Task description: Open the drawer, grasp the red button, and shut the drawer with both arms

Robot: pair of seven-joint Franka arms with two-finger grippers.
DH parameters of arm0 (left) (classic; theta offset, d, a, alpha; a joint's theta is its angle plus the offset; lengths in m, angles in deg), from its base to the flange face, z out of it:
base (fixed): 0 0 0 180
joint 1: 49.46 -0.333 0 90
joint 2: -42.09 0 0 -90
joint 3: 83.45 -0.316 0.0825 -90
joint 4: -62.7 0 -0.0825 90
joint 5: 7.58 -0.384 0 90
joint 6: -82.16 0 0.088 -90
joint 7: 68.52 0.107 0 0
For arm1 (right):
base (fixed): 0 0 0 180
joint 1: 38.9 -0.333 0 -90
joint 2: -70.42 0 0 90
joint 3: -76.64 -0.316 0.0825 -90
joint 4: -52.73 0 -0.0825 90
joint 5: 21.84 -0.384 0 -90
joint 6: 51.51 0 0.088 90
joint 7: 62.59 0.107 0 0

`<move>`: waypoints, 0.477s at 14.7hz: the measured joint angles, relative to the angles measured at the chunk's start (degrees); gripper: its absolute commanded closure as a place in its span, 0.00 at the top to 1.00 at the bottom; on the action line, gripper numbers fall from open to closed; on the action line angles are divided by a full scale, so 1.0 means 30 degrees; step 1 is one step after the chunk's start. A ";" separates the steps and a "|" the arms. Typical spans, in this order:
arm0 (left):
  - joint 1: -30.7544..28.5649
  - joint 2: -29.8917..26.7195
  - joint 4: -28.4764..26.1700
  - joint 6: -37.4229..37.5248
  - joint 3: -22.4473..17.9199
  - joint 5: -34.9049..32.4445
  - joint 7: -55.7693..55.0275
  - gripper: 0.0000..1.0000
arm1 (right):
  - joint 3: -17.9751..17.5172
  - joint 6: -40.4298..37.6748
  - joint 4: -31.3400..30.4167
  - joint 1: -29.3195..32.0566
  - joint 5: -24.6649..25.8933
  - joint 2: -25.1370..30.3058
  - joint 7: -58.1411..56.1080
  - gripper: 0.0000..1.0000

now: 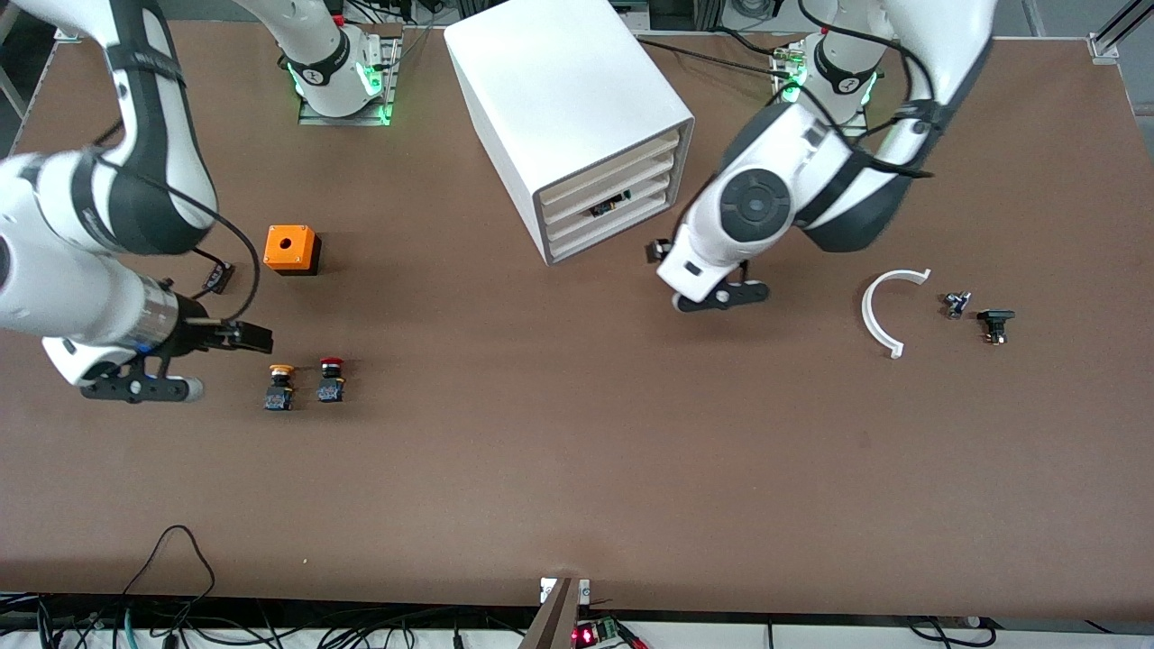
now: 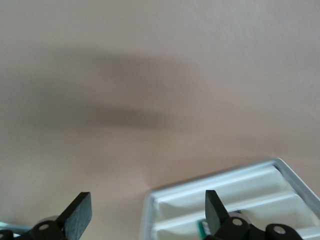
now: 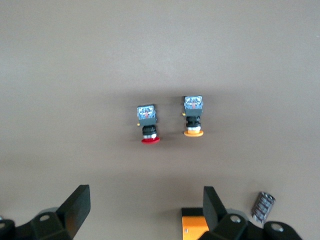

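- Nearest the front camera, at the lower left of the front frame, the button (image 1: 331,379) with its red cap is seen on the brown counter (image 1: 577,469), just beside an orange-capped button (image 1: 280,387).
- Its claw parted and empty, the right claw (image 1: 257,339) is seen at the left edge, over bare counter near the orange-capped button.
- An orange box (image 1: 291,249) is seen above them in the frame.
- Upper centre, the cabinet (image 1: 568,117) is seen with the drawer (image 1: 606,206) shut.
- The left claw (image 2: 148,212), fingers apart and empty, is seen by the cabinet front.

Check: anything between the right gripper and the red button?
Yes: the orange-capped button sits between the right gripper and the red button, per the front view.
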 measured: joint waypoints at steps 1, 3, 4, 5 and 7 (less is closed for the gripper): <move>-0.0322 -0.0016 0.0636 0.0635 0.0001 -0.0629 0.0772 1.00 | 0.0000 -0.0491 -0.0004 0.0000 0.0003 0.0514 0.0022 1.00; -0.0688 -0.0116 0.1914 0.1734 -0.0009 -0.1745 0.2373 1.00 | 0.0002 -0.1536 -0.0004 -0.0001 0.0006 0.1403 0.0040 1.00; -0.0915 -0.0249 0.2409 0.2039 -0.0015 -0.2006 0.3327 1.00 | 0.0003 -0.2037 -0.0002 -0.0001 0.0013 0.1819 0.0047 1.00; -0.1240 -0.0452 0.2708 0.2197 -0.0042 -0.2101 0.4341 1.00 | 0.0005 -0.2448 -0.0002 -0.0001 0.0045 0.2222 0.0050 1.00; -0.1806 -0.1176 0.2903 0.2228 -0.0713 -0.2102 0.6791 1.00 | 0.0008 -0.3288 -0.0003 -0.0001 0.0293 0.3070 0.0066 1.00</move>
